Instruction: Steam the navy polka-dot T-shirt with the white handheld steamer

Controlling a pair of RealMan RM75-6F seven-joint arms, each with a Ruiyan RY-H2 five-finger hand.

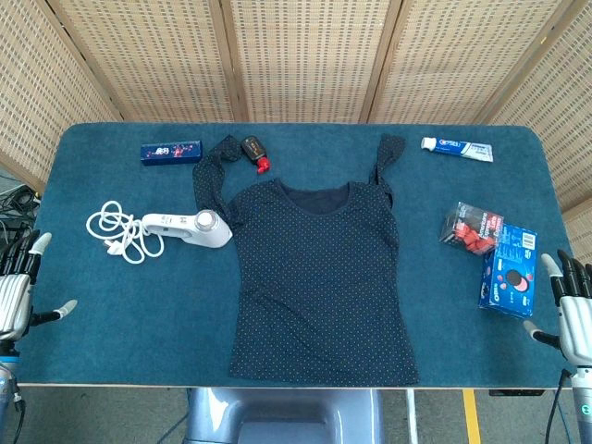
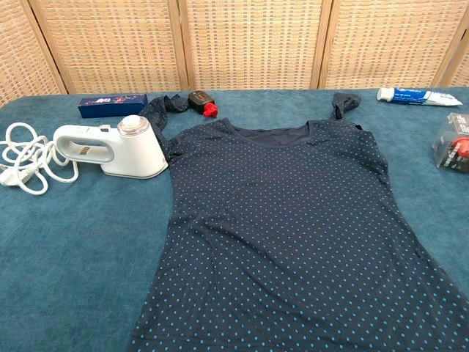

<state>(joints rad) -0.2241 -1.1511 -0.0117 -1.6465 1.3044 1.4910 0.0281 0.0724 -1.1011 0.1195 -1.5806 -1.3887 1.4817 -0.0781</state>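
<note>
The navy polka-dot T-shirt [image 1: 319, 273] [image 2: 293, 242] lies flat in the middle of the blue table, collar away from me, both sleeves folded up toward the far edge. The white handheld steamer [image 1: 190, 228] [image 2: 113, 149] stands upright on its base just left of the shirt's left shoulder, with its white cord [image 1: 118, 231] [image 2: 26, 161] coiled further left. My left hand [image 1: 20, 287] hovers open at the table's near left corner, well away from the steamer. My right hand [image 1: 571, 310] hovers open at the near right corner. Neither hand appears in the chest view.
A dark blue box [image 1: 171, 151] [image 2: 111, 104] and a small black-and-red bottle [image 1: 255, 153] [image 2: 201, 102] lie at the back left. A toothpaste tube [image 1: 457, 148] [image 2: 421, 96] lies at the back right. A clear pack of red items [image 1: 470, 228] [image 2: 454, 150] and a blue box [image 1: 510, 268] sit at the right.
</note>
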